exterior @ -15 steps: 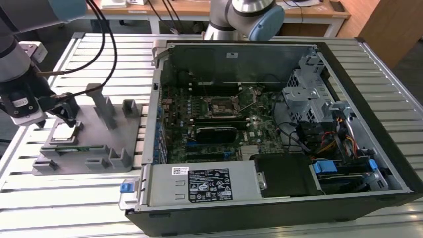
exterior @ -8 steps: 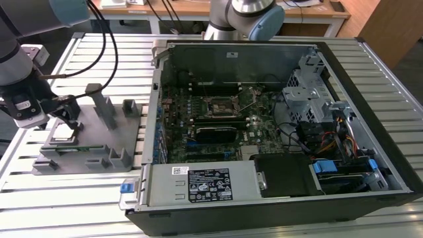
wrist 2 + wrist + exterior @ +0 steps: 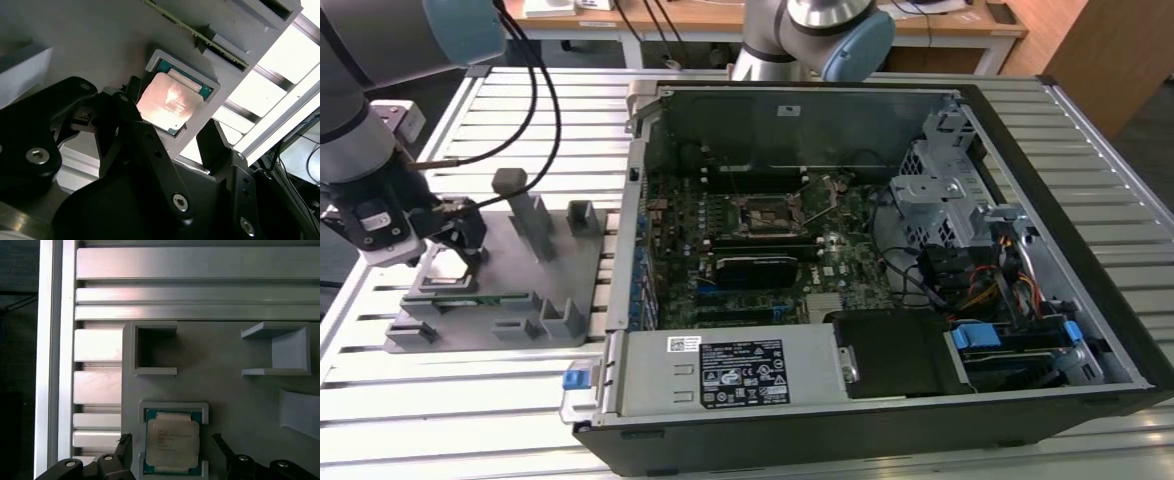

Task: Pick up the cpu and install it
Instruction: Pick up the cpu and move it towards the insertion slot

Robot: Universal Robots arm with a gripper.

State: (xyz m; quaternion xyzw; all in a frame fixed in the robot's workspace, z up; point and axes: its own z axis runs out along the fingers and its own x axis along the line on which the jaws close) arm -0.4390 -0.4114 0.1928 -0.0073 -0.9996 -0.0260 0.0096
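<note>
First wrist view finding: the cpu (image 3: 172, 445) lies flat, metal top up, seated in the square recess of the grey fixture (image 3: 235, 375). It has not been lifted. The fixture stands on the slatted table (image 3: 454, 400) at the exterior view's left, close beside the open computer case (image 3: 1067, 200), where the motherboard socket (image 3: 774, 213) is unoccupied.

Step in hand, as judged: the pick-up, at the approach stage, with installation not begun. The gripper (image 3: 451, 245) hangs directly over the recess.

Jaws: spread wide and empty. In both wrist views one of the fingers (image 3: 125, 452) stands off each of two opposite edges of the chip, with a clear gap on both sides. Whether the tips touch the recess walls cannot be told from these angles.

Requirement for a sound grasp, as judged: the fingers must meet the thin edges squarely and evenly, because a tilted chip could jam in the recess.
</note>
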